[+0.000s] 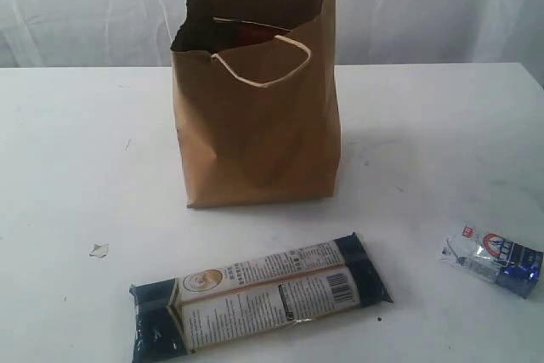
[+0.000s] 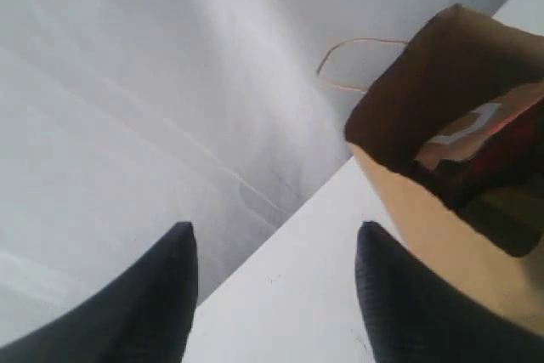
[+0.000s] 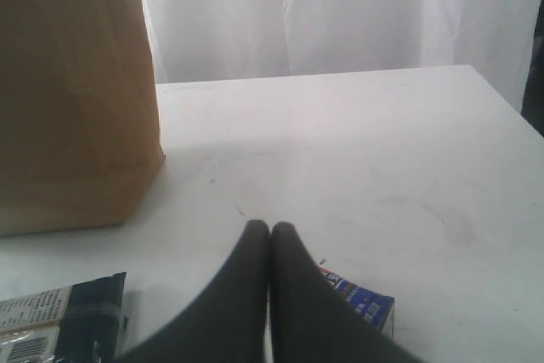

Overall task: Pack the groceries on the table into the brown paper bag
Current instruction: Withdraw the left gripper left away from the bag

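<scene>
The brown paper bag stands upright at the middle of the white table, with red and white items showing inside its mouth. A long dark-blue packet lies flat in front of the bag. A small blue-silver packet lies at the front right. My left gripper is open and empty, raised beside the bag. My right gripper is shut with nothing in it, held over the table short of the small packet. Neither gripper shows in the exterior view.
A small scrap lies on the table at the front left. A white curtain hangs behind the table's far edge. The end of the dark-blue packet shows near my right gripper.
</scene>
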You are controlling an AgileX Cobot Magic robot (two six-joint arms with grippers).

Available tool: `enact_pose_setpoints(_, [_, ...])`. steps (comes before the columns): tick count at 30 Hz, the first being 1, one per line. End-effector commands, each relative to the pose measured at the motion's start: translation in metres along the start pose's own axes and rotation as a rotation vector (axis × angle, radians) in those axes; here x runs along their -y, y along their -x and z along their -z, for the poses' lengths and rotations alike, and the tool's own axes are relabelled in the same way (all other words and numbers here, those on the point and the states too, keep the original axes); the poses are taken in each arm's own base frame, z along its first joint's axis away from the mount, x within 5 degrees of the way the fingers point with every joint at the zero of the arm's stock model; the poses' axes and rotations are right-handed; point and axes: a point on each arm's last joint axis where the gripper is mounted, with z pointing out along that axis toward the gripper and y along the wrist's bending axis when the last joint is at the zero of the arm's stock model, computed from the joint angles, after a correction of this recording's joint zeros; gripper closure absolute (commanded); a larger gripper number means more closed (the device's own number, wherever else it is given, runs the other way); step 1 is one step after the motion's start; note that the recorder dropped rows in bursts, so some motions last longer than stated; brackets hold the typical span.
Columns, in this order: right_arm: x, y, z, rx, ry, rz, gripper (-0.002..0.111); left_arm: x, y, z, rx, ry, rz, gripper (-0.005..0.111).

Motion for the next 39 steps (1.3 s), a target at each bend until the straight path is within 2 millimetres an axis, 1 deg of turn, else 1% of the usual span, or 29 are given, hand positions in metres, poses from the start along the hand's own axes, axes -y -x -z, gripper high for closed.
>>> enact_pose_setpoints(1, [0.0, -0.001, 0.0, 0.008, -0.003, 0.007, 0.108, -0.015, -0.014, 0.028, -0.054, 0.061, 0.124, 0.053])
enact_pose_setpoints(5, [0.0, -0.001, 0.0, 0.008, -0.003, 0.007, 0.108, -0.016, -0.037, 0.045, -0.118, 0.092, 0.176, 0.064])
enact_pose_setpoints(8, [0.0, -0.001, 0.0, 0.008, -0.003, 0.007, 0.108, -0.013, -0.057, 0.057, -0.17, 0.115, 0.212, 0.072])
enact_pose_setpoints(10, [0.0, -0.001, 0.0, 0.008, -0.003, 0.007, 0.108, -0.008, -0.074, 0.061, -0.243, 0.116, 0.222, 0.076])
enact_pose_setpoints(14, [0.0, -0.001, 0.0, 0.008, -0.003, 0.007, 0.108, 0.012, -0.106, 0.058, -0.433, 0.038, 0.222, 0.077])
enact_pose_setpoints(16, [0.0, -0.001, 0.0, 0.008, -0.003, 0.007, 0.108, 0.025, -0.117, 0.055, -0.51, -0.052, 0.21, 0.072])
enact_pose_setpoints(18, [0.0, -0.001, 0.0, 0.008, -0.003, 0.007, 0.108, 0.04, -0.122, 0.052, -0.526, -0.178, 0.21, 0.066])
enact_pose_setpoints(22, [0.0, -0.001, 0.0, 0.008, -0.003, 0.007, 0.108, 0.073, -0.128, 0.036, -0.502, -0.454, 0.184, 0.053])
enact_pose_setpoints(25, [0.0, -0.001, 0.0, 0.008, -0.003, 0.007, 0.108, 0.09, -0.136, 0.018, -0.534, -0.578, 0.137, 0.044])
enact_pose_setpoints(28, [0.0, -0.001, 0.0, 0.008, -0.003, 0.007, 0.108, 0.104, -0.141, 0.001, -0.544, -0.66, 0.12, 0.038])
enact_pose_setpoints(31, [0.0, -0.001, 0.0, 0.008, -0.003, 0.007, 0.108, 0.112, -0.139, -0.012, -0.511, -0.664, 0.118, 0.037])
enact_pose_setpoints(34, [0.0, -0.001, 0.0, 0.008, -0.003, 0.007, 0.108, 0.111, -0.134, -0.019, -0.457, -0.628, 0.131, 0.037])
enact_pose_setpoints(39, [0.0, -0.001, 0.0, 0.008, -0.003, 0.007, 0.108, 0.107, -0.128, -0.024, -0.388, -0.56, 0.193, 0.037])
